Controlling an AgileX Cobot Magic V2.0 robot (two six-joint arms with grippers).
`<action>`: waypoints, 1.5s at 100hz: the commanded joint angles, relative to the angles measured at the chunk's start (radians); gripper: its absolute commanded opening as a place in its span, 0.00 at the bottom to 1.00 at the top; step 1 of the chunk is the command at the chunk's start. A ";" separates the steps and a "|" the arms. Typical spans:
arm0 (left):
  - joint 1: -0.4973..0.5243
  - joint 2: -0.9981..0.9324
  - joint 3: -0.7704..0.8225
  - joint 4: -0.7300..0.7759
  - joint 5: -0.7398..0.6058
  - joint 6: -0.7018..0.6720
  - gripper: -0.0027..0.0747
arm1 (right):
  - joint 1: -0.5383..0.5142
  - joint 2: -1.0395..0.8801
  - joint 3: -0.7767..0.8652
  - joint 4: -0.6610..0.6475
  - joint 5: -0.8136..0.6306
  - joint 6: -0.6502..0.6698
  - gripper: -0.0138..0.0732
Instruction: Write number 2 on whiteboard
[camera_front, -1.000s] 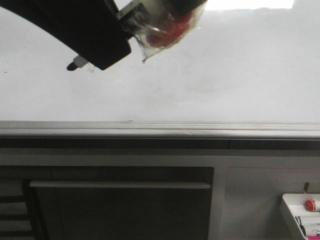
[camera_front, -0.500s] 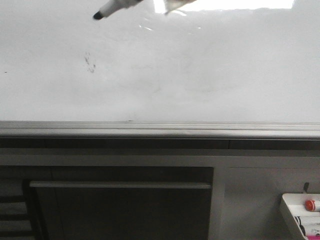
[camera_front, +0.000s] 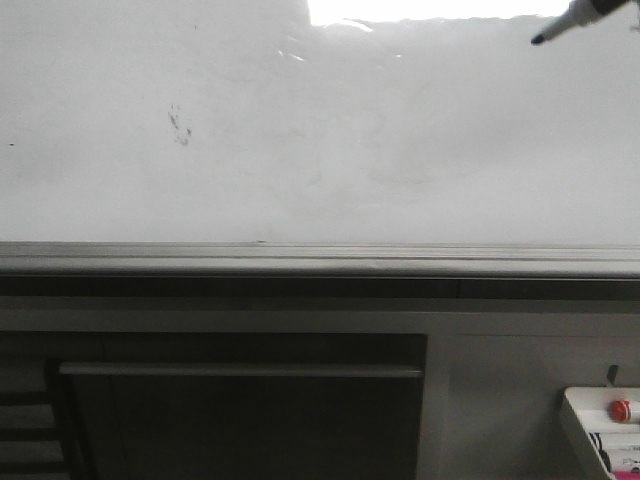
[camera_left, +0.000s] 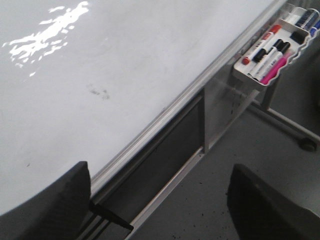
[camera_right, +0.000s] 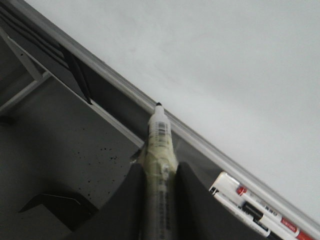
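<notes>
The whiteboard (camera_front: 400, 150) is glossy white with faint erased smears and a small dark smudge (camera_front: 180, 125) at its left. No number 2 shows on it. My right gripper (camera_right: 160, 176) is shut on a black-tipped marker (camera_right: 161, 135) wrapped in tape. In the front view only the marker's tip end (camera_front: 562, 24) shows, at the top right, with the tip over the board; I cannot tell if it touches. My left gripper (camera_left: 160, 200) is open and empty, off the board near its bottom rail (camera_left: 165, 107).
The grey metal rail (camera_front: 320, 258) runs along the board's bottom edge, with a dark frame and crossbar (camera_front: 240, 370) below. A small white tray (camera_front: 582, 425) with a red cap (camera_front: 622, 409) and several markers (camera_left: 270, 52) hangs at the lower right.
The marker has moved from the upper left of the front view to the upper right. The dark arm and the red-capped bundle that covered the smudge have left the view.
</notes>
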 joint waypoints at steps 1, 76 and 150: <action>0.031 -0.044 0.043 0.025 -0.104 -0.071 0.71 | 0.000 -0.021 0.011 -0.025 -0.079 0.047 0.19; 0.106 -0.082 0.138 0.085 -0.173 -0.080 0.71 | -0.445 0.238 -0.119 0.602 0.150 -0.455 0.19; 0.232 0.001 0.138 0.095 -0.258 -0.110 0.71 | -0.361 0.671 -0.486 0.810 0.161 -0.644 0.19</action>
